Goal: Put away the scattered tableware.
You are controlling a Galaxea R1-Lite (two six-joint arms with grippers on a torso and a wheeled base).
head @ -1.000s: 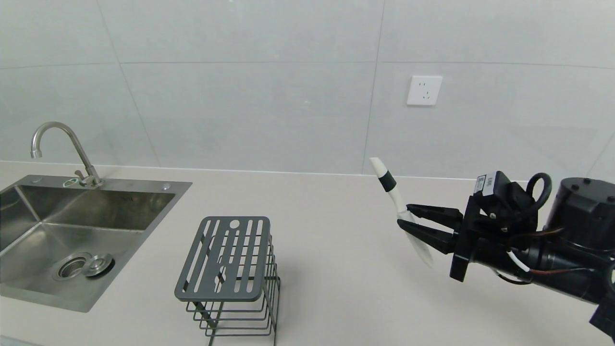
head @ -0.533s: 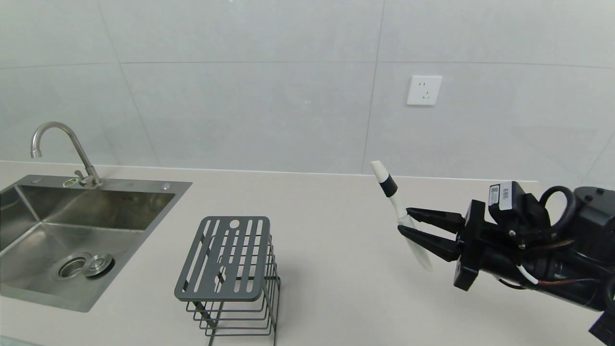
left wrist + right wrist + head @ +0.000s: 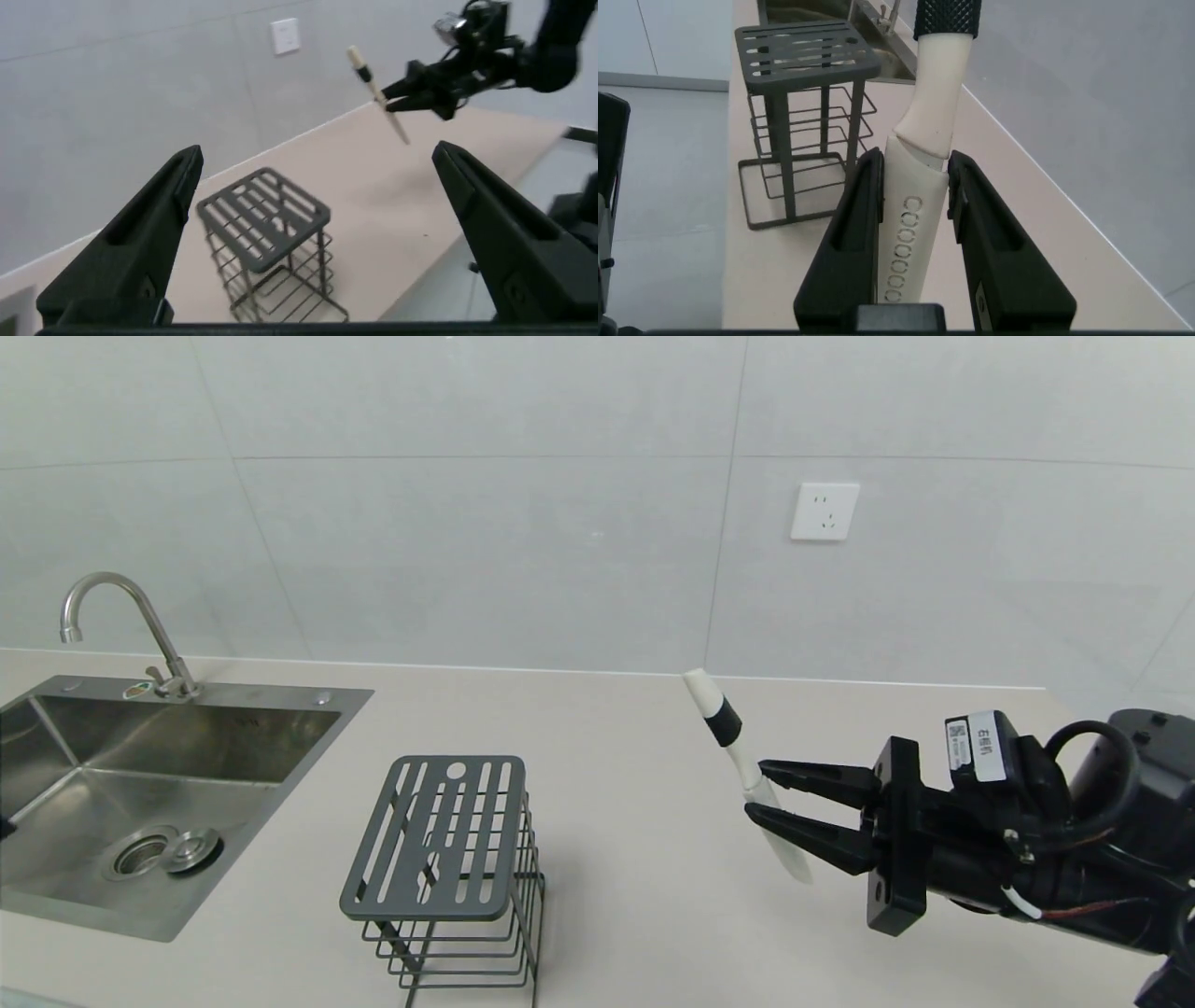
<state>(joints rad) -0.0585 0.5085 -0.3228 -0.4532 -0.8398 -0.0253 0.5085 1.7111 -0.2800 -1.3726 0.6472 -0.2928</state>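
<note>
One white knife (image 3: pixel 724 722) is held clamped in the right claw (image 3: pixel 756 791), gripped near where handle meets blade. It is tilted, with its black-banded handle upward and its tip downward, in the air above the right part of the desk (image 3: pixel 635 887). A dark wire cutlery rack (image 3: pixel 439 840) is stood well apart on its left, with a steel sink (image 3: pixel 56 887) farther left. The left claw (image 3: pixel 318 154) is spread wide apart.

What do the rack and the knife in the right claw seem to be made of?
The rack looks like metal wire and slotted sheet with a matte dark grey coating, judging by its thin rods. The knife is white and smooth, probably plastic or ceramic. Its black handle band looks knurled, perhaps rubber.
</note>
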